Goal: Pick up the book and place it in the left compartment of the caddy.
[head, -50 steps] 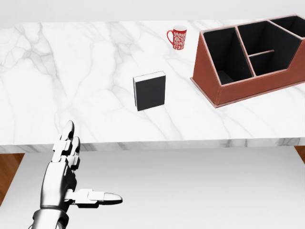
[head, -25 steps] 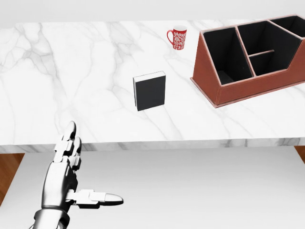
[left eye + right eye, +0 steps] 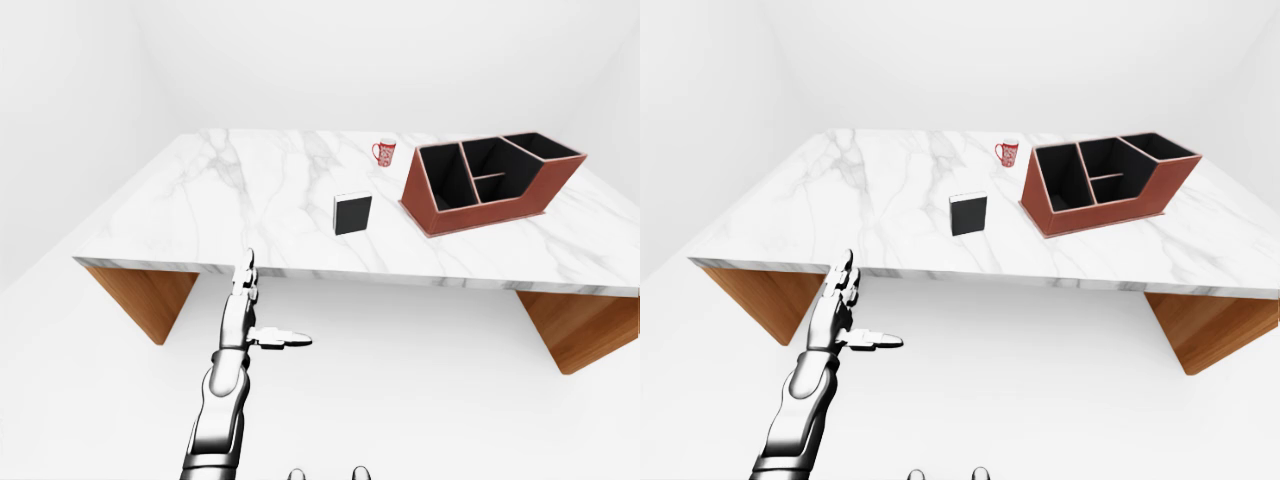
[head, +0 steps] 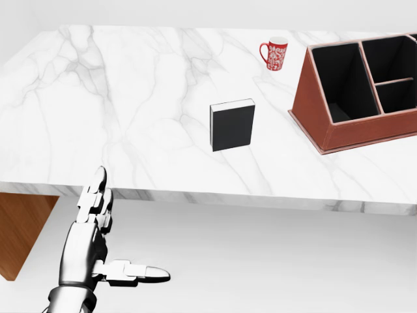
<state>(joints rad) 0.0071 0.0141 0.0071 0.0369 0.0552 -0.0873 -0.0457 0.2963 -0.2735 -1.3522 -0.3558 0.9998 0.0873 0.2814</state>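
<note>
Reaching is what comes next, we judge, and it turns on one thing — where the book (image 4: pixel 232 125) lies from our left hand (image 4: pixel 91 228). In the head view the hand hangs below the marble table's (image 4: pixel 130 85) near edge, not over the top at all, fingers straight and spread, thumb stuck out to the right, nothing in it. The book sits up and to the right of the fingertips, well apart from them, upright on the marble w/ its dark cover facing us and white page edge on its left side. Its long axis runs straight up from the marble.

Right hand isn't in any view, so we can't tell its state; the left is the only one we can judge as near.

Further right of the book, beyond the hand's reach as it stands, is the brown caddy (image 3: pixel 485 205); its left compartment (image 4: pixel 342 81) opens closest to the book. A red mug (image 4: pixel 274 53) stands above the book, apart from both.
</note>
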